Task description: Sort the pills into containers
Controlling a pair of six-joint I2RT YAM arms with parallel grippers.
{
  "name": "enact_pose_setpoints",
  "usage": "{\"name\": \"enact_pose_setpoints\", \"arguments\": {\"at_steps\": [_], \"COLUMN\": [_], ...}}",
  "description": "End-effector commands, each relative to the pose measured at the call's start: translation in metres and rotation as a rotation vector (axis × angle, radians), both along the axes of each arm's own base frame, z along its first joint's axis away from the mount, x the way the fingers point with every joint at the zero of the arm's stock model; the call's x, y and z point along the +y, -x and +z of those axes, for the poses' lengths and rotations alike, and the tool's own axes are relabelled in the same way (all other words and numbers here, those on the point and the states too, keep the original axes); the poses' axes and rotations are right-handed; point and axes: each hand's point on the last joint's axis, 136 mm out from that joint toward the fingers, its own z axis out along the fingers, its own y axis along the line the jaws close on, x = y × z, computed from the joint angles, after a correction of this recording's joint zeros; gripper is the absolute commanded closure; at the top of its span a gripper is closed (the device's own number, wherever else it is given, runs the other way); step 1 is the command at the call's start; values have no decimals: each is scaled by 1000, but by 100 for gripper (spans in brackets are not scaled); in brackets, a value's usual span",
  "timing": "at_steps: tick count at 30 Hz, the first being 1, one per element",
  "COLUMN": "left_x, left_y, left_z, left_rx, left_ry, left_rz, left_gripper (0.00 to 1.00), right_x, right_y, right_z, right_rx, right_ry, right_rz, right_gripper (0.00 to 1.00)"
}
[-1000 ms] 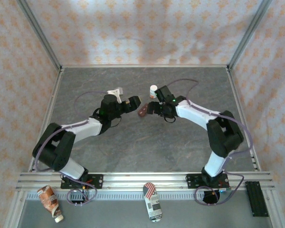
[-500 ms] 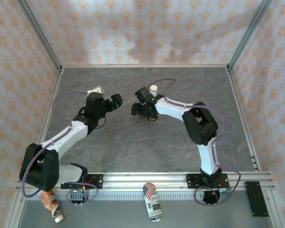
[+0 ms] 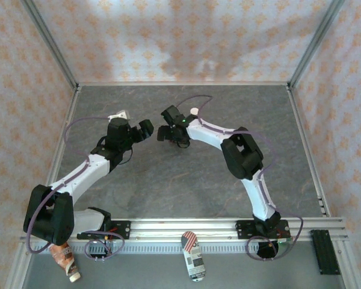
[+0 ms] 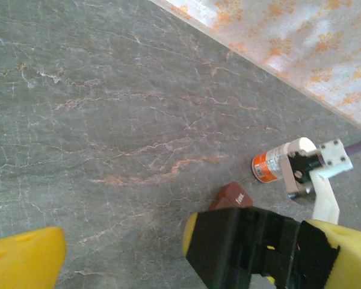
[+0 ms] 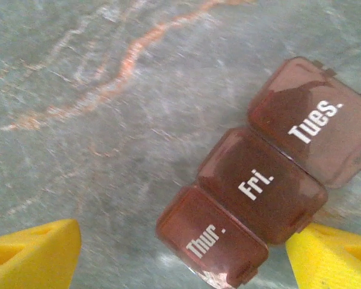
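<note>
Your counter (image 5: pixel 78 120): grey marble-look surface, smooth, faint sheen. Your containers (image 5: pixel 262 186): dark red-brown translucent plastic, glossy, white printed lettering. Bottle (image 4: pixel 266 167): white plastic, orange label. Walls (image 3: pixel 180 36): patterned cloth, matt, creased.

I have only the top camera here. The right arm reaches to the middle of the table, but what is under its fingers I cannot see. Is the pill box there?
Observer: Yes. In the right wrist view, the dark red pill box lies flat on the table, between the right arm's open yellow fingers.
Operator: Are its compartments open?
Observer: No. All three lids are shut. They read Tues., Fri. and Thur.
Operator: Of the bottle I see only a white top. What is on it?
Observer: In the left wrist view, the bottle has an orange label around its body.
</note>
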Motion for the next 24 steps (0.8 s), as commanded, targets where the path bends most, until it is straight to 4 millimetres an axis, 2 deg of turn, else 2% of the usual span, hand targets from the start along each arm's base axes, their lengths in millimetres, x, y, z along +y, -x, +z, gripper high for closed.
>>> {"name": "enact_pose_setpoints", "arguments": {"at_steps": [1, 4, 9, 11, 18, 24], "left_x": [6, 7, 9, 11, 19, 32], "left_y": [3, 3, 4, 5, 9, 16], "left_z": [4, 7, 16, 18, 29, 42], "left_rx": [-11, -15, -35, -36, -61, -88], "left_ry": [-7, -6, -4, -4, 6, 13], "left_rz": [15, 18, 27, 34, 80, 148], "left_gripper": [0, 0, 0, 0, 0, 0], "right_x": [20, 32, 25, 23, 12, 6], "right_y": [5, 6, -5, -16, -64, -92], "right_z": [3, 22, 60, 66, 61, 46], "right_rx": [27, -1, -111, -139, -150, -149], "right_ry": [-9, -29, 0, 38, 95, 78], "right_rz": [31, 71, 90, 107, 107, 104], "right_gripper": [14, 15, 15, 14, 13, 13]}}
